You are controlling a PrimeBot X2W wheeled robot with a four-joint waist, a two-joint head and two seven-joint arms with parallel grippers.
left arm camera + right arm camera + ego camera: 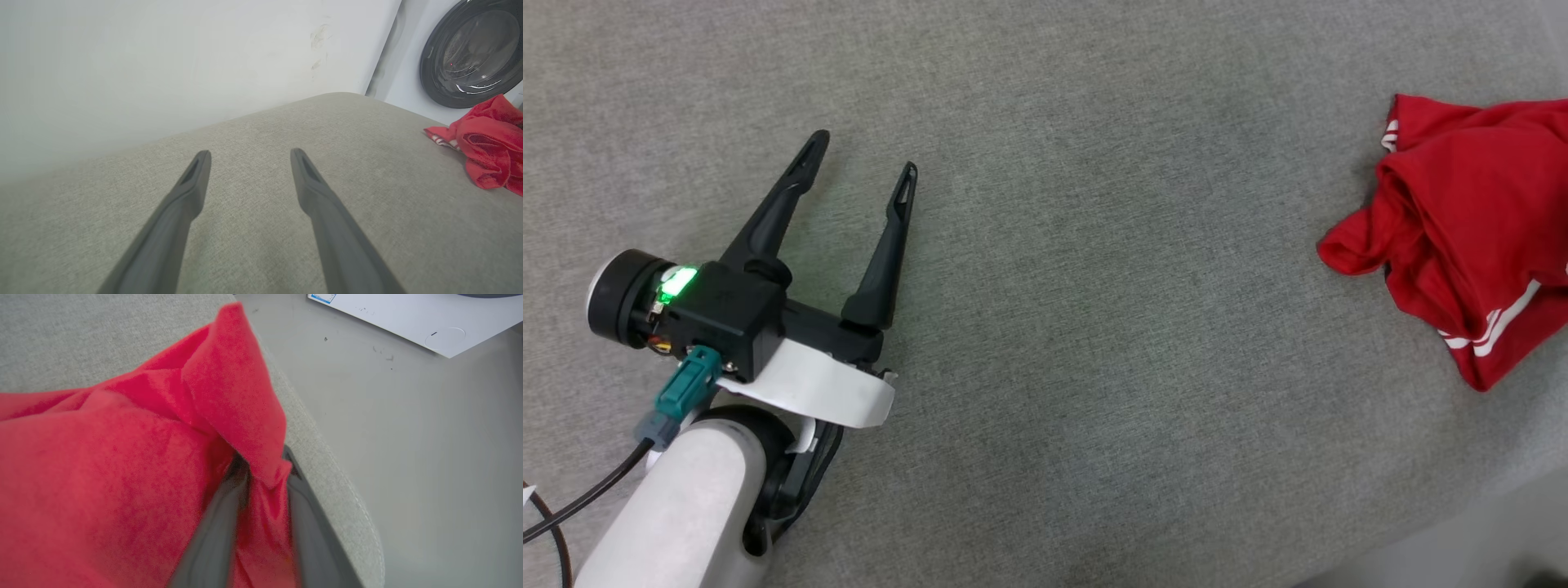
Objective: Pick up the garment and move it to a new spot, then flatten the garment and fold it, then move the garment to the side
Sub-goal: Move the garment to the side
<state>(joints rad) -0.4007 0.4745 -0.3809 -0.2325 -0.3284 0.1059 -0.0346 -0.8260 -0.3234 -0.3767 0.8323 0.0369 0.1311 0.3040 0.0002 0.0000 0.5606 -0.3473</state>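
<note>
The garment [1462, 229], red with white striped trim, lies crumpled at the right end of the grey fabric surface [1094, 327], partly cut off by the head view's right border. In the left wrist view the garment [490, 143] bunches at the right. My left gripper [865, 155] hovers open at the left, far from the cloth, and its own view shows the left gripper [249, 154] with nothing between the fingers. My right gripper [264, 465] is starting to open around a fold of the garment [122, 457], near the surface's rounded edge.
The surface's padded edge [347, 498] drops to a pale floor [408, 437] just right of the fold. A washing machine door [470, 53] stands beyond the garment. A white wall [163, 61] runs behind the surface.
</note>
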